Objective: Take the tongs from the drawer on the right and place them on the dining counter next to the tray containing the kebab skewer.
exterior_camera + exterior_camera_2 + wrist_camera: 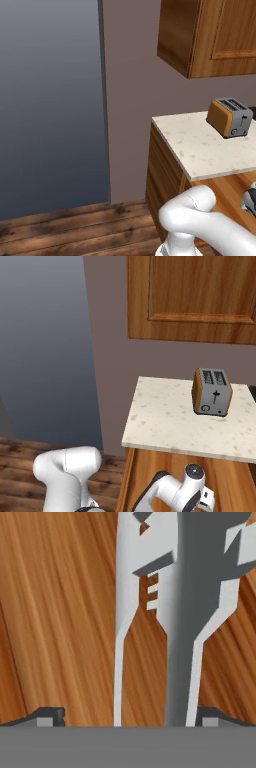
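Hand view: one pair of tongs (165,627) is seen very close, lying on the brown wood of the drawer (60,622). Two slim silver-grey arms with notched edges are counted. The gripper (130,714) is spread wide, one dark tip on each side of the tongs, and nothing is clamped. No writing can be read anywhere. One orange and grey toaster (229,117) is placed on a speckled beige counter (200,150), under one wooden wall cabinet (210,35).

Tongs (175,612) lie on the wooden drawer (60,622) floor, apparently between the fingertips (50,716).
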